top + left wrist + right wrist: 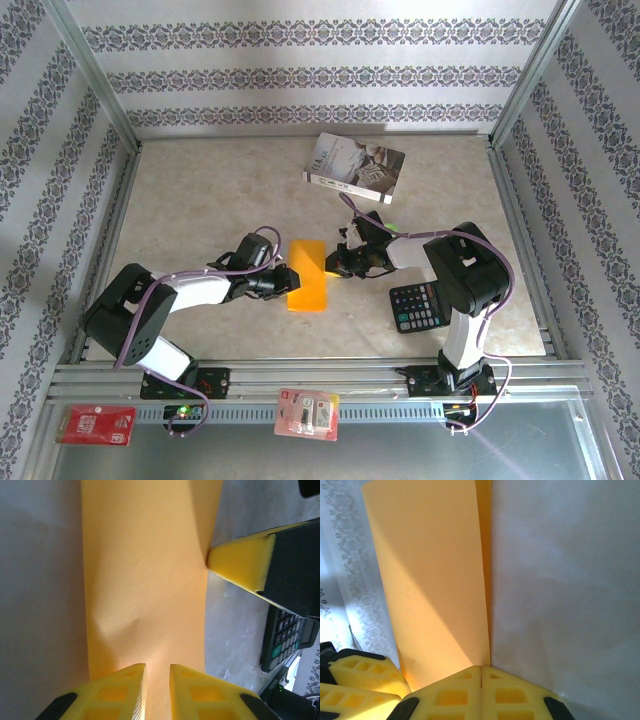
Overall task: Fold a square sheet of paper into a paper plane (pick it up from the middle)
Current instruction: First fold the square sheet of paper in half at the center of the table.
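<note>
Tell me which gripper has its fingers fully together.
The right gripper: its fingers meet at the edge of the orange paper. The left gripper shows a gap between its fingers.

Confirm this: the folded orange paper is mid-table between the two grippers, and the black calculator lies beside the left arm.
Wrong on one point: the black calculator lies beside the right arm, as the top view shows. The folded orange paper is mid-table between the left gripper and right gripper.
</note>
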`<state>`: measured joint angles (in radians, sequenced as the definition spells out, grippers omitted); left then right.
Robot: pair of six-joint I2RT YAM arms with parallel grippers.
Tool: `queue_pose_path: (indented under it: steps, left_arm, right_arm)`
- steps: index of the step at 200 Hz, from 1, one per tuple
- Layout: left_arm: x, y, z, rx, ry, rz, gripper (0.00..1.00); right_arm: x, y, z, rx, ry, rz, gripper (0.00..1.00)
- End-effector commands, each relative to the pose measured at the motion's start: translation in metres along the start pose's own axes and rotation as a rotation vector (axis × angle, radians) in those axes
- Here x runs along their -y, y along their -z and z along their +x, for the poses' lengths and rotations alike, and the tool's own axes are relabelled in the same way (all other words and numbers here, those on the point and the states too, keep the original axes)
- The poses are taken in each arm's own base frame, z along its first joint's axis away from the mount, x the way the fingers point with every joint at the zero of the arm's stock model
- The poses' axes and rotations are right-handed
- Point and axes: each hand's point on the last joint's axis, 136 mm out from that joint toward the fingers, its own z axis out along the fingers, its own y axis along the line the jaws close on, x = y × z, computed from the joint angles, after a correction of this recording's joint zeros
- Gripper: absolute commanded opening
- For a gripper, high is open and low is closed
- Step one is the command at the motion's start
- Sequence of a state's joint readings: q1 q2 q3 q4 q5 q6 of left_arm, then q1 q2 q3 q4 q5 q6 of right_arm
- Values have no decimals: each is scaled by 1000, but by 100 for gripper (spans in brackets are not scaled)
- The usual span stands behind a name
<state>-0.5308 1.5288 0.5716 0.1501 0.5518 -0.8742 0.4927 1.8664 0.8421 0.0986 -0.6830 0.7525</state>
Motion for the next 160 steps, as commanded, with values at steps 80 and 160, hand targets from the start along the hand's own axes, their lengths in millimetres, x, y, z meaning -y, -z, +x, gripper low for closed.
queue_pose_path:
  steps: [80, 160]
  left_arm:
    - [-22, -3, -7, 9, 55, -39, 13]
    - [-38, -6, 2, -18, 76, -71, 10]
  right_arm:
    - [85, -9, 37, -70, -130, 267, 0]
    - [76, -6, 32, -59, -116, 245, 0]
